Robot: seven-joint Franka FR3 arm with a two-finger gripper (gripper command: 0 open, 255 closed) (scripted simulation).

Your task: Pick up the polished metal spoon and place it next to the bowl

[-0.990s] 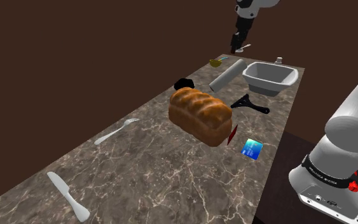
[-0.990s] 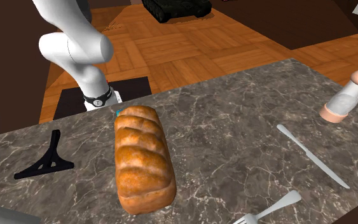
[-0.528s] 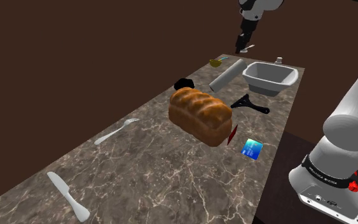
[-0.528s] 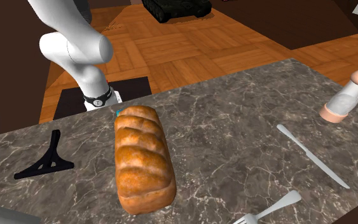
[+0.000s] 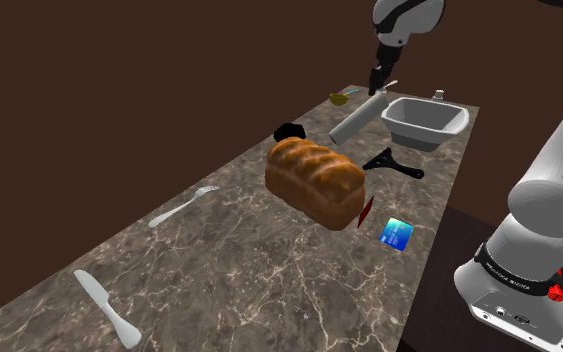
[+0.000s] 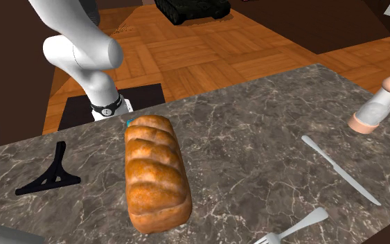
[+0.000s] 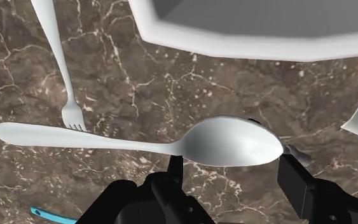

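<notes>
My black gripper (image 7: 231, 164) is shut on the bowl end of a shiny metal spoon (image 7: 139, 143), whose long handle sticks out sideways past one finger. In the shoulder view the gripper (image 5: 379, 84) hangs just above the far end of the marble counter with the spoon (image 5: 390, 86) in it, beside the far-left rim of the large grey bowl (image 5: 424, 122). Beyond the fingers, the bowl's pale rim (image 7: 254, 46) is close by. A small dark object lies partly hidden under the spoon.
A grey cylinder (image 5: 357, 120), a small olive dish (image 5: 339, 98), a bread loaf (image 5: 314, 180), a black tool (image 5: 392, 163) and a blue card (image 5: 397, 234) lie on the counter. A fork (image 5: 182, 207) and knife (image 5: 107, 308) lie nearer. Another fork (image 7: 56, 57) lies under the hand.
The gripper, still holding the spoon, has shifted slightly and come down closer to the counter beside the grey bowl. Nothing else has moved.
</notes>
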